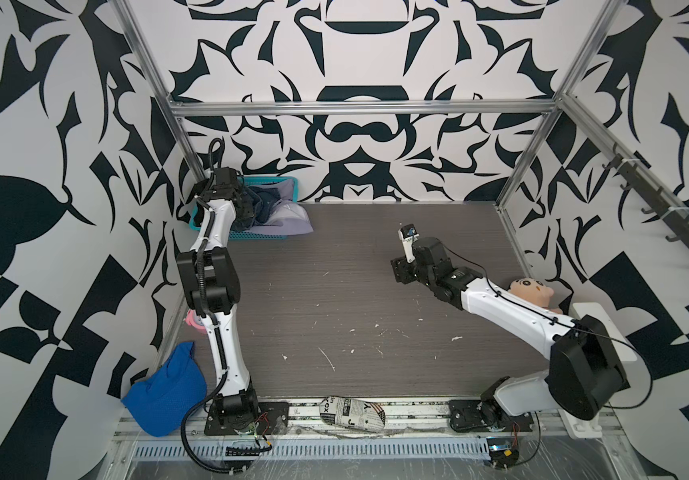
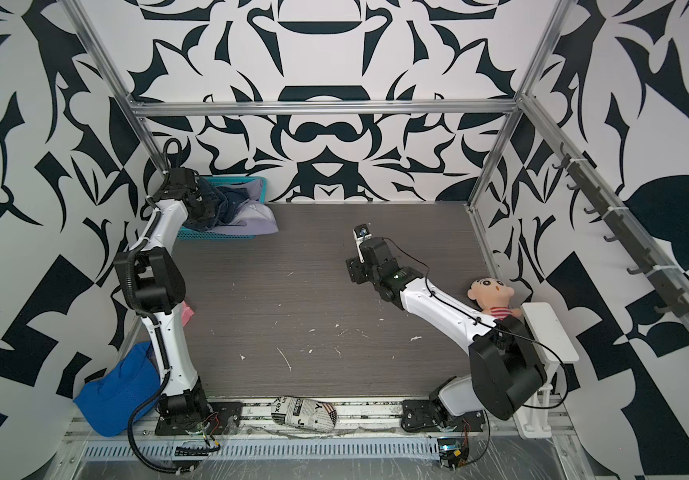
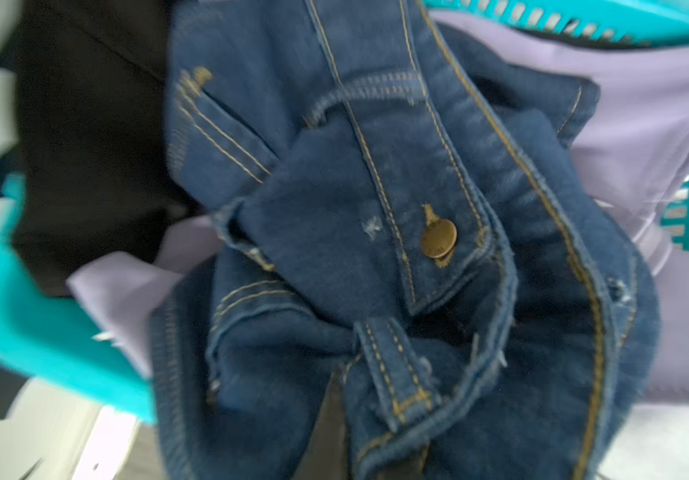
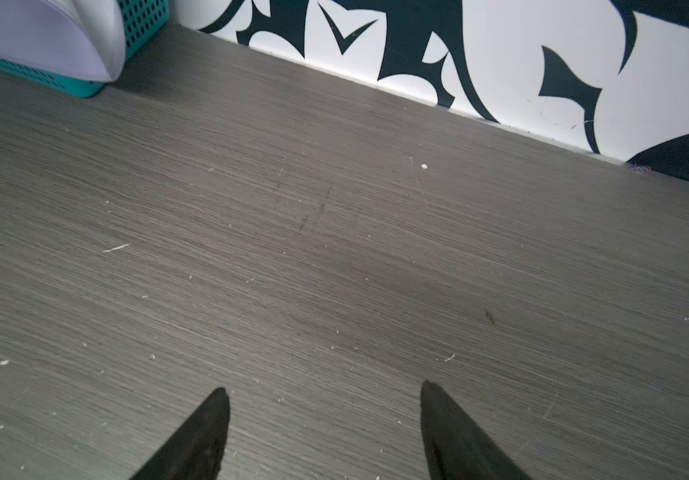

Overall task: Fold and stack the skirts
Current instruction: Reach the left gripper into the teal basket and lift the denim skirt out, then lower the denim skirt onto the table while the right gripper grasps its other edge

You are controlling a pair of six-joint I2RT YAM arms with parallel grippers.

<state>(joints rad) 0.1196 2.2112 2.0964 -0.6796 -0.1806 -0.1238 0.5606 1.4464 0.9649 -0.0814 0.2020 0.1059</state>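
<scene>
Gripped: denim skirt (image 3: 334, 187)
My left gripper (image 1: 248, 212) clenches the denim skirt just beneath it; my right gripper (image 4: 324, 386) hangs released, well apart.

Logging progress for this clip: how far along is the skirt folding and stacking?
Done: nothing yet; no folded skirt lies on the table. In hand: the left claw, down in the teal basket, looks closed on the denim skirt, which is bunched over the lavender skirt beside the black skirt. The right claw hangs open above bare table. Left: take out, fold and stack all three.
</scene>
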